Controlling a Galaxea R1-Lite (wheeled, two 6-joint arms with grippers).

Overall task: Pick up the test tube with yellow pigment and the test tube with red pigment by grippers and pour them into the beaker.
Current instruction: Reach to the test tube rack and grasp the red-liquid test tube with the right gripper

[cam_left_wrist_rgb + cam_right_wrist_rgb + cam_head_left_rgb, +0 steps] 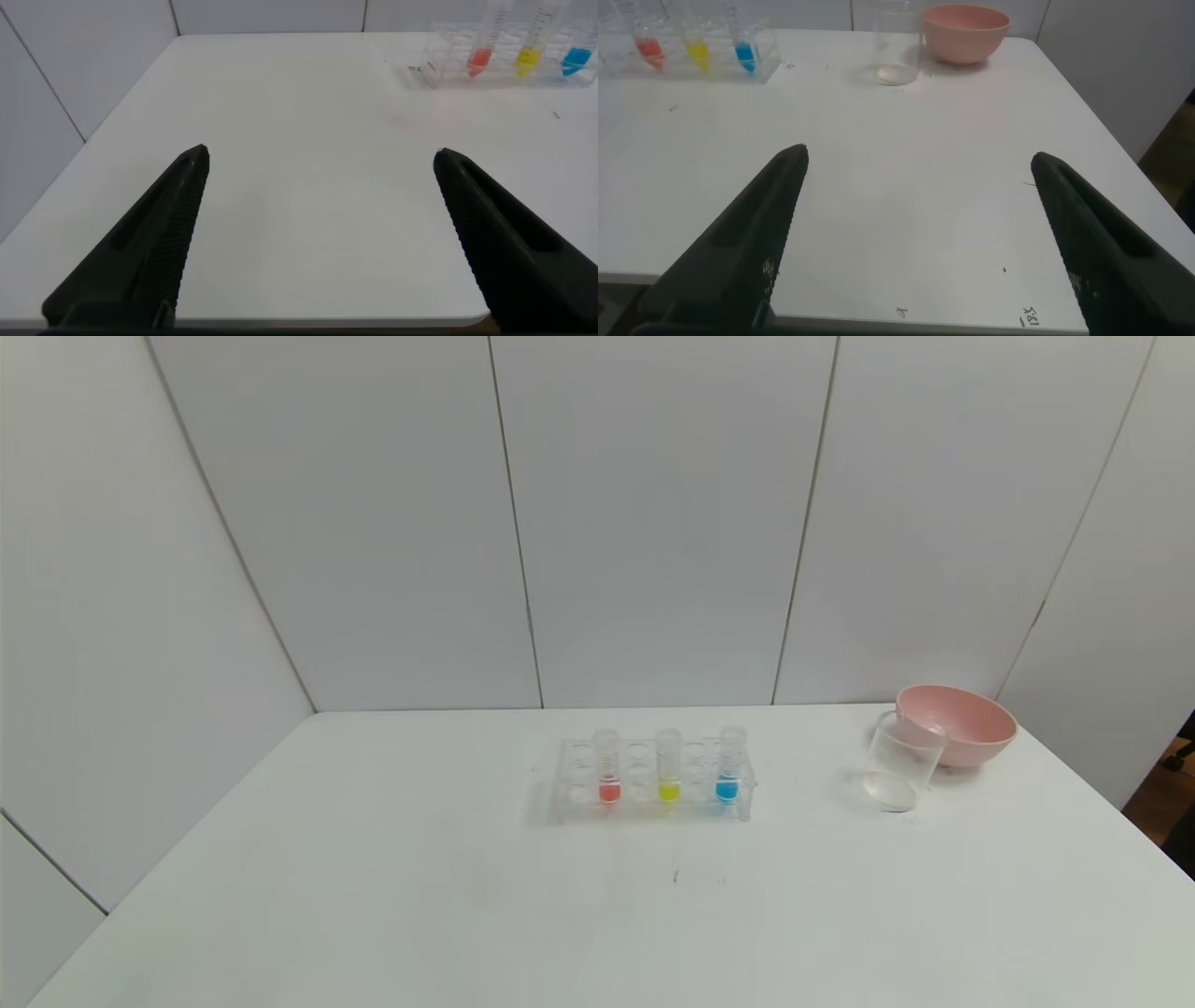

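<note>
On the white surface [373,896], the test tube with red pigment [608,767] and the test tube with yellow pigment [668,766] are held upright in a clear rack [569,798]. The beaker [900,762] is set well to the right, touching a pink bowl [962,723]. The left gripper [322,163] and right gripper [920,163] are kept over the near edge, jaws wide, nothing held.

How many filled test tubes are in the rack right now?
3, upright in one row of the clear rack: red tube at the robot's left, yellow tube in the middle, blue tube at the right. None looks hidden.
</note>
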